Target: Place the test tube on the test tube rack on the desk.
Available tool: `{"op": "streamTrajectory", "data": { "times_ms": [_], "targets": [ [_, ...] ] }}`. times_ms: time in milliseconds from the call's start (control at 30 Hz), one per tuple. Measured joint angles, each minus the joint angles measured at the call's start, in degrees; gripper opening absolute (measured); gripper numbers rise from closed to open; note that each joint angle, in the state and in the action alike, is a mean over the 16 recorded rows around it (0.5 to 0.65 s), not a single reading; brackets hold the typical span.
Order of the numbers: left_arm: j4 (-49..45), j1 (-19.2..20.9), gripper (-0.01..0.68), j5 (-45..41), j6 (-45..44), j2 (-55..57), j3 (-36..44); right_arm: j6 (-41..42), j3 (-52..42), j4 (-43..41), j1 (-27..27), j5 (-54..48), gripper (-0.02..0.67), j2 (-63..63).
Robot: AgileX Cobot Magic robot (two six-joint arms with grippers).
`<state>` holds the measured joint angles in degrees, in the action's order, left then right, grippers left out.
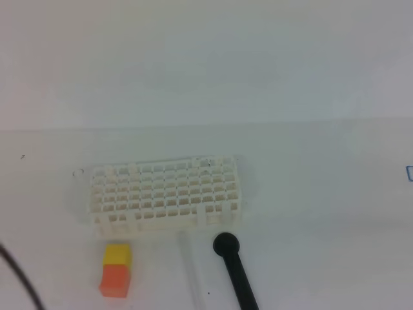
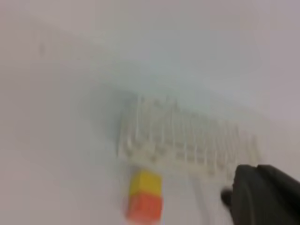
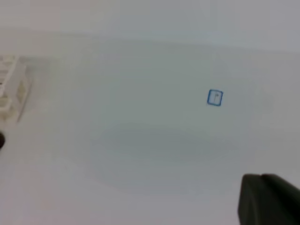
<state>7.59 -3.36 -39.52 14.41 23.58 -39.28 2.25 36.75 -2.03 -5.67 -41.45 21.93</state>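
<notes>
A: Where's the test tube (image 1: 191,268)?

B: I see it lying flat on the desk (image 1: 322,213) in the high view, faint, just in front of the rack (image 1: 166,192), near the rack's front edge. It runs away from the rack toward the bottom of the frame. It's between the yellow-and-orange block (image 1: 116,269) and the black rod (image 1: 236,271), closer to the rod. Not in any hole.

A: Rack?

B: White grid, many square holes, sits mid-desk. I can't see anything standing in the holes. In the left wrist view it's blurred (image 2: 187,138), with the block (image 2: 144,201) right in front of its near left corner, apart from it. In the right wrist view only one end of the rack (image 3: 13,91) shows at the left edge.

A: Rod?

B: Round knob end points at the rack, just short of it, shaft going down off the frame.

A: Grippers?

B: Left gripper: I only get a dark chunk of it (image 2: 265,194) in the lower right of its own camera, so I can't tell if it's spread or closed. Right gripper: same, a dark corner (image 3: 269,199) at the bottom right, can't tell. Neither shows in the high view.

A: Anything else?

B: Small blue-outlined square mark (image 3: 214,97) on the desk in the right wrist view. Dark cable (image 1: 19,278) crossing the lower left corner of the high view.
</notes>
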Motion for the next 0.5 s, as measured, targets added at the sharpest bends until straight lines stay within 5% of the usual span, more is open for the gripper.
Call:
{"op": "streamTrajectory", "data": {
  "times_ms": [500],
  "targets": [
    [40.78,-0.11,-0.001,-9.88,-36.9,26.15,0.52,0.26,1.98,1.13,0.0,-8.92,-0.001,2.79]
  ]
}}
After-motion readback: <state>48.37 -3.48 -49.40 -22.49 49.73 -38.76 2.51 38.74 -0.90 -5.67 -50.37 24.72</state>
